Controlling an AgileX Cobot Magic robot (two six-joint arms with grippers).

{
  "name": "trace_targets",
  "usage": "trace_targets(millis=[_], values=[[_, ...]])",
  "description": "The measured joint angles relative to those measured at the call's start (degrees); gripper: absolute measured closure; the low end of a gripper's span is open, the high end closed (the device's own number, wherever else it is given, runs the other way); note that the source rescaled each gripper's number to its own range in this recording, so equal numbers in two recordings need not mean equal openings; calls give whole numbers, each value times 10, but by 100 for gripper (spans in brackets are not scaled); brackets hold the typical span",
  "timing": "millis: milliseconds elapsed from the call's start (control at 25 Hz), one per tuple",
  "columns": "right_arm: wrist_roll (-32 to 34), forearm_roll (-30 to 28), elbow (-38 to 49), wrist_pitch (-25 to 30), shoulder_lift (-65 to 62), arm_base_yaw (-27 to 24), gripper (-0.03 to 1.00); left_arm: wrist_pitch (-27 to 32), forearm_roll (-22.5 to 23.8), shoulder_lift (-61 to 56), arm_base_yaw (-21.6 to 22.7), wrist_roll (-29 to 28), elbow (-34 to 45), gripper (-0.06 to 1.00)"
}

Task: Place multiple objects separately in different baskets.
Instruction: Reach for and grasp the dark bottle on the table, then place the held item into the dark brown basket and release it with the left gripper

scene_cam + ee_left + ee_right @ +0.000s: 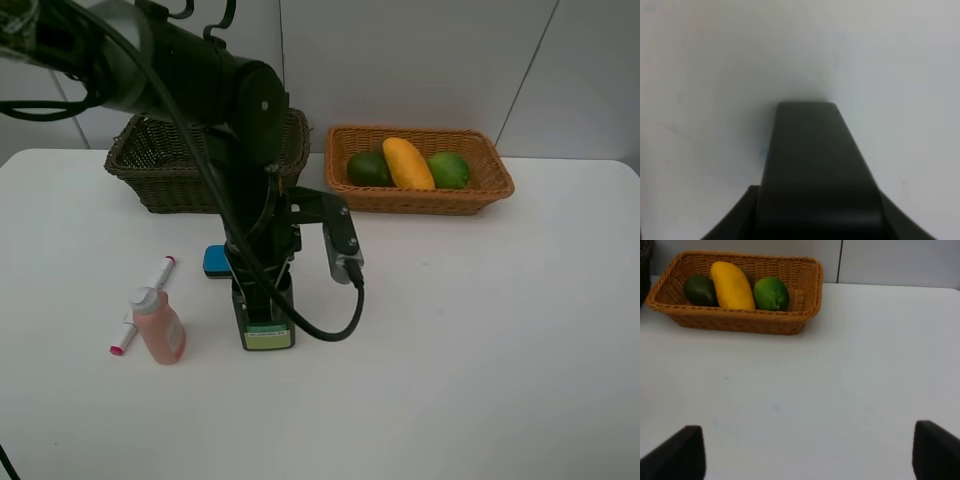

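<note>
My left gripper [263,305] points down at the table's middle left, its jaws against the sides of the dark green pump bottle [266,330]; the left wrist view shows that bottle [815,170] close up. The pink white-capped bottle [160,328] lies to its left, over the white pink-tipped marker [160,275]. The blue eraser block [214,262] lies just behind the gripper. The orange-tan basket [420,200] holds the avocado [368,168], mango [408,163] and green round fruit [449,170]. No kiwi shows. My right gripper [810,455] is open and empty.
The dark brown-green basket [150,165] stands at the back left, partly behind the left arm. The right wrist view shows the orange-tan basket [740,322] with the mango [732,285] across bare white table [840,380]. A grey cable plug [345,255] hangs beside the left arm.
</note>
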Motion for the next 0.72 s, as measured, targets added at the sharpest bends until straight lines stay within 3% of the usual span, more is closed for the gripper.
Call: trace_targets(millis=[440, 720], values=[[0, 0, 0, 0, 0, 0, -2, 0, -2, -15, 0, 0, -5, 56], [0, 0, 0, 0, 0, 0, -2, 55, -4, -41, 15, -25, -87, 56]])
